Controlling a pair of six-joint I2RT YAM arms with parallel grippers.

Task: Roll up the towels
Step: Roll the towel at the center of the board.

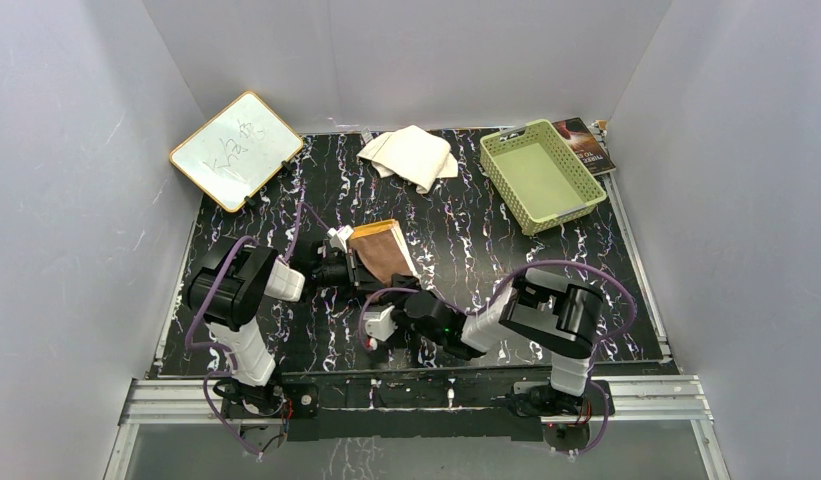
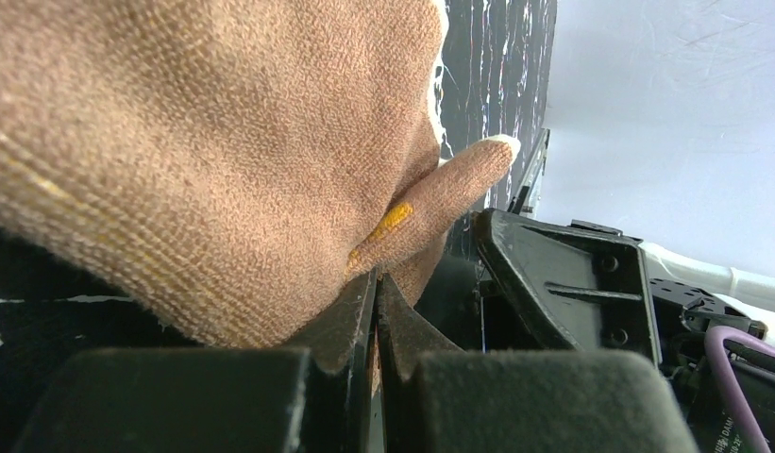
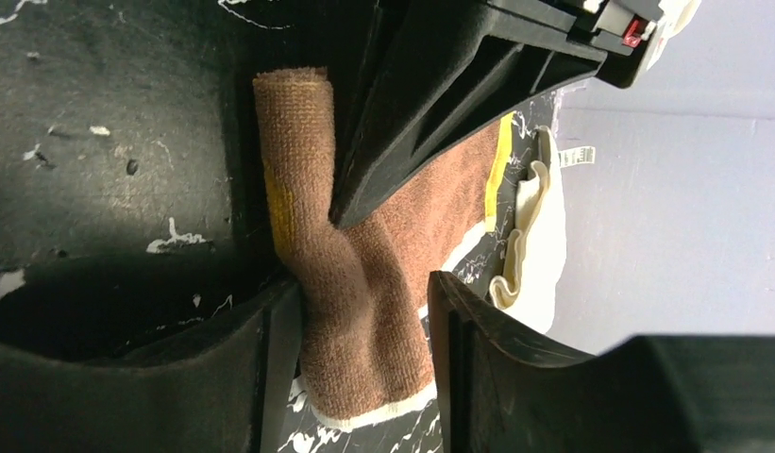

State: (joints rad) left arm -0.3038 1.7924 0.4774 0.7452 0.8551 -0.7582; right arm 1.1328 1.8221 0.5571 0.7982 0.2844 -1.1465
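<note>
Left gripper (image 2: 376,288) pinches the rolled edge of the brown towel (image 2: 223,142), which the right gripper (image 3: 364,288) straddles, half open.

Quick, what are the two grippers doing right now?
Left gripper: closed, pinching the brown towel.
Right gripper: open, jaws either side of that towel's end, not clamped.

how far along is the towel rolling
Done: nothing looks fully rolled yet. In hand: the brown towel has one end curled over. The left fingers are shut on its edge, and the right fingers straddle the curled end without clamping it. Left: finishing that roll, then the cream towel, which lies crumpled at the back.
</note>
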